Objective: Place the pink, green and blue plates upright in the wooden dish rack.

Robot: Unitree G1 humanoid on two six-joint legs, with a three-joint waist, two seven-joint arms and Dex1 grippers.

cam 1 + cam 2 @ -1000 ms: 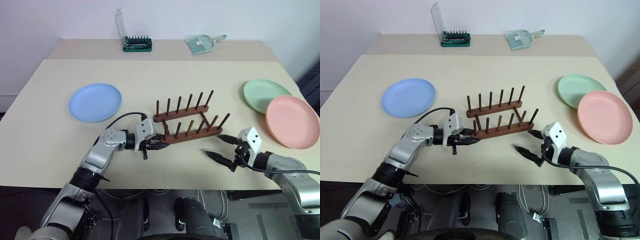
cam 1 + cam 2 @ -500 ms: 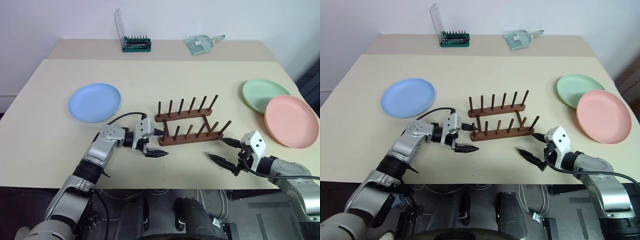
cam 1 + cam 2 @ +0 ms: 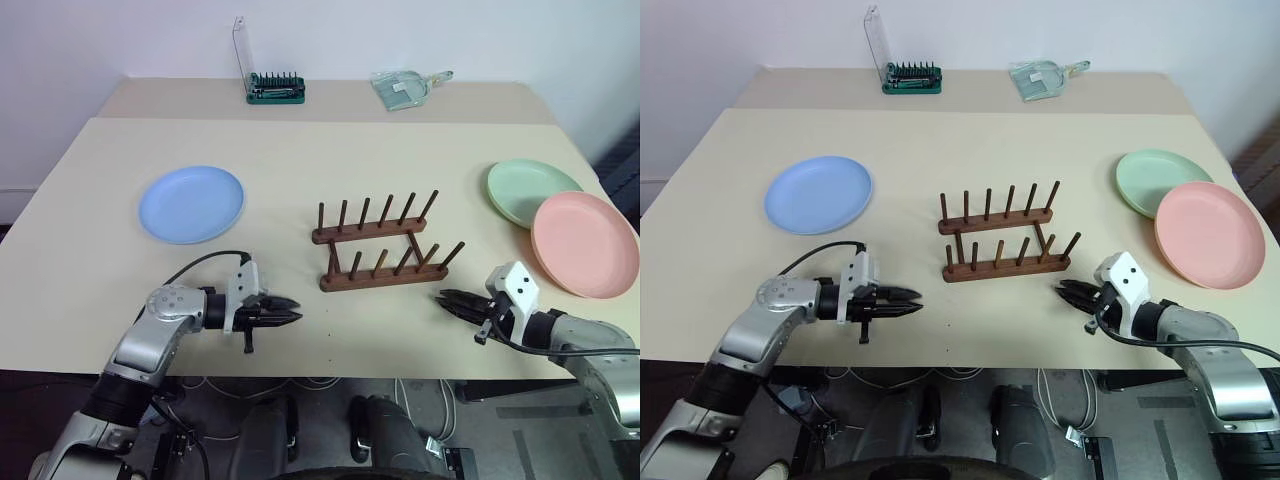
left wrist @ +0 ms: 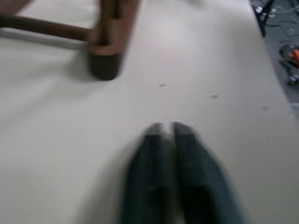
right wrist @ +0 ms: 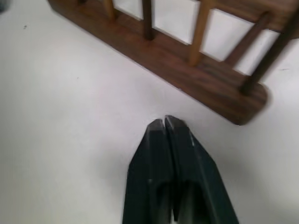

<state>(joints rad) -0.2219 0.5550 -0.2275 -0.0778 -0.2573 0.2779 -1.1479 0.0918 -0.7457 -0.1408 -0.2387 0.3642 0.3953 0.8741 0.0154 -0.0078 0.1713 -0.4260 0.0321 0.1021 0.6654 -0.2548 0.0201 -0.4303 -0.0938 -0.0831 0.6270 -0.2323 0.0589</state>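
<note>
The wooden dish rack (image 3: 383, 248) stands empty mid-table, its pegs upright. The blue plate (image 3: 191, 204) lies flat to its left. At the right edge the green plate (image 3: 527, 189) lies flat, with the pink plate (image 3: 585, 243) overlapping its near rim. My left gripper (image 3: 296, 318) is shut and empty, low over the table near the front edge, left of the rack and pointing toward it. My right gripper (image 3: 443, 296) is shut and empty, just off the rack's near right end. The rack's end shows ahead of the left gripper (image 4: 164, 125) and its rail ahead of the right gripper (image 5: 164, 120).
A green holder of screwdriver bits (image 3: 275, 88) with a clear lid stands at the table's back. A clear small dustpan (image 3: 404, 87) lies to its right. Cables hang below the table's front edge.
Both grippers have closed from open. My left gripper drew back from the rack's left end toward the front edge. The rack has shifted slightly rightward and now stands free.
</note>
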